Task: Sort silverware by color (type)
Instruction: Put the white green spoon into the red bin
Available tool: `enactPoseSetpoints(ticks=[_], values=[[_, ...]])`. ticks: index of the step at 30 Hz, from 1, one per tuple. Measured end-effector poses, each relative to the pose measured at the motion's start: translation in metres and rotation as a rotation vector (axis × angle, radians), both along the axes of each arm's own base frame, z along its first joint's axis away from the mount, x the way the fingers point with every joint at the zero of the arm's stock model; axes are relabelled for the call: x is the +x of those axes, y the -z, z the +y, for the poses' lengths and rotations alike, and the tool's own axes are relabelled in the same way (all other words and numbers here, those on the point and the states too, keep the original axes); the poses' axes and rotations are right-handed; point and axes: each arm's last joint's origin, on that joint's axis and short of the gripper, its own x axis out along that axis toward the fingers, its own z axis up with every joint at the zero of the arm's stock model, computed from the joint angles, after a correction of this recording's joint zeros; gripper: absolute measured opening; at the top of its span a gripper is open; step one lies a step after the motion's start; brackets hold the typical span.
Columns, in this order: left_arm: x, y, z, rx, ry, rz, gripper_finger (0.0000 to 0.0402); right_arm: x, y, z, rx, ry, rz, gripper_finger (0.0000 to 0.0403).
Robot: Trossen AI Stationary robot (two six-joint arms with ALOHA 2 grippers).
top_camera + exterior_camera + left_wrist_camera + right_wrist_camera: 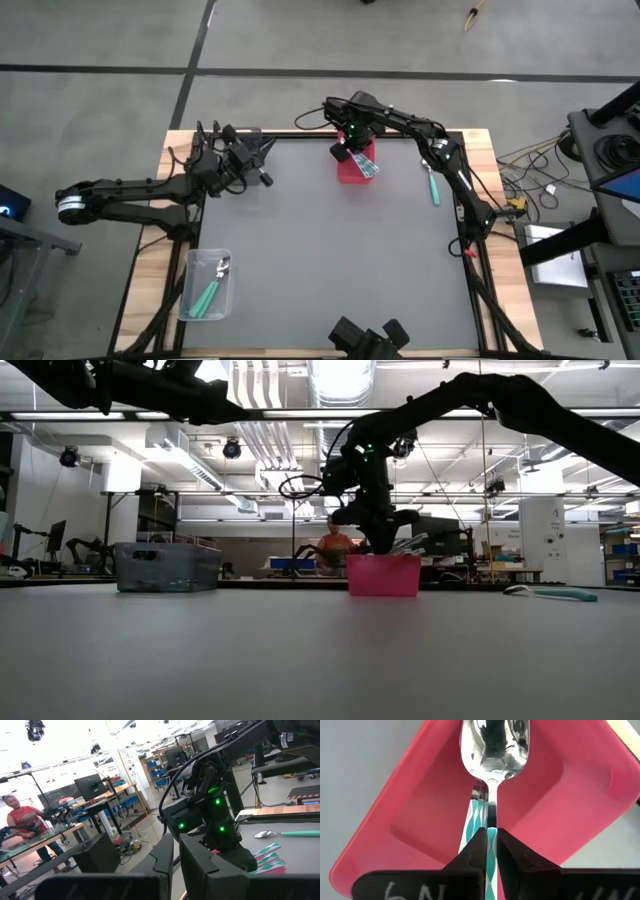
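Spoon with striped teal handle held clamped in right hand above red bin; placing step judged underway. Release into bin needed next. Left hand closed, empty, parked at tabletop's far left.

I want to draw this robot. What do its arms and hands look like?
Both arms are black and jointed, with black cables looping along them. The left arm has a white band at its elbow. The right hand has small green lights glowing on it. Each hand ends in two flat, dark fingers.
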Motion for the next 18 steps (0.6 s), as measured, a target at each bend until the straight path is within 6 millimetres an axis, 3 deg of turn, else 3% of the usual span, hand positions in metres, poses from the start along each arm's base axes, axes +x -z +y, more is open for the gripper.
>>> enactPoseSetpoints(ticks=[10,18], values=[[0.0,0.0,0.0,0.0,0.0,0.0,0.0013,0.0,0.007,0.0,0.002,0.007,0.002,0.0014],[0.0,0.0,0.0,0.0,0.0,0.0,0.0013,0.001,0.011,-0.001,-0.001,0.0,-0.003,0.0044]])
